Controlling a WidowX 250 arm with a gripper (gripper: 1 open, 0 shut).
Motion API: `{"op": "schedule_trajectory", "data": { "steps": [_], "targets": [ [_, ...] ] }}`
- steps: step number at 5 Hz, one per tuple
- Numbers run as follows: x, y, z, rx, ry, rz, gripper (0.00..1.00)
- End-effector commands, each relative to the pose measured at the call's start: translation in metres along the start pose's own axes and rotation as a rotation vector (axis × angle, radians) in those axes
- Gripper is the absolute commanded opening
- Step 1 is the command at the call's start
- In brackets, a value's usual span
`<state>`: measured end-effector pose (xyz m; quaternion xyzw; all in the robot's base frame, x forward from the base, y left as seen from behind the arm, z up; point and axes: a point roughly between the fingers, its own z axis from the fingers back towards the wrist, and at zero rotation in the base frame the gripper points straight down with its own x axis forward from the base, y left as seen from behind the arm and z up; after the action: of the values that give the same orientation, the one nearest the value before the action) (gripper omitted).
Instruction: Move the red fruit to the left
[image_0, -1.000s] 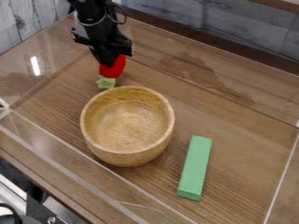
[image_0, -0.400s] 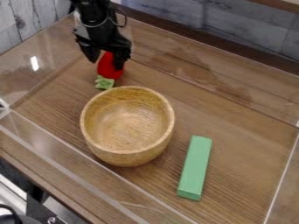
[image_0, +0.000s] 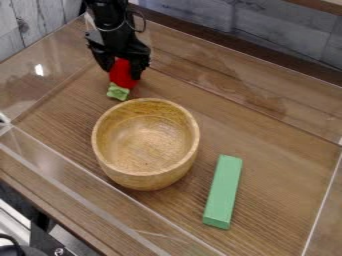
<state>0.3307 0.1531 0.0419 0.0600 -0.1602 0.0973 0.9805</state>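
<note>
The single camera looks down at a wooden worktop (image_0: 267, 110) from the near side, a little from above. Clear plastic walls (image_0: 54, 60) stand around the working area, and a grey plank wall is behind it.

In the far left part of the scene the black gripper (image_0: 122, 68) points steeply down to the worktop. Its two fingers (image_0: 99, 56) are closed on the red fruit, one on each side, so the gripper is holding it. The red fruit is between them, low at the worktop, with its pale green cap (image_0: 119, 91) at the near end, resting on the wood. The upper part of the fruit is partly hidden by the gripper.

Just near and a little right of the fruit stands the round wooden bowl (image_0: 146, 143), close to the green cap but apart from it. Its inside shows only wood.

To the right of the bowl, near the front, a long flat green block (image_0: 223, 190) lies on the worktop, apart from the bowl.
</note>
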Motion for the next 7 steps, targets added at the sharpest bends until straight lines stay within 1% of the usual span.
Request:
{"op": "schedule_trajectory", "data": {
  "steps": [1, 3, 4, 7],
  "targets": [
    [0.018, 0.011, 0.01, 0.027, -0.048, 0.018, 1.0],
    [0.021, 0.013, 0.004, 0.029, -0.031, 0.024, 1.0],
    [0.02, 0.018, 0.002, 0.037, -0.022, 0.035, 0.0],
    [0.009, 0.042, -0.01, 0.065, 0.019, 0.077, 0.0]
  ]
}}
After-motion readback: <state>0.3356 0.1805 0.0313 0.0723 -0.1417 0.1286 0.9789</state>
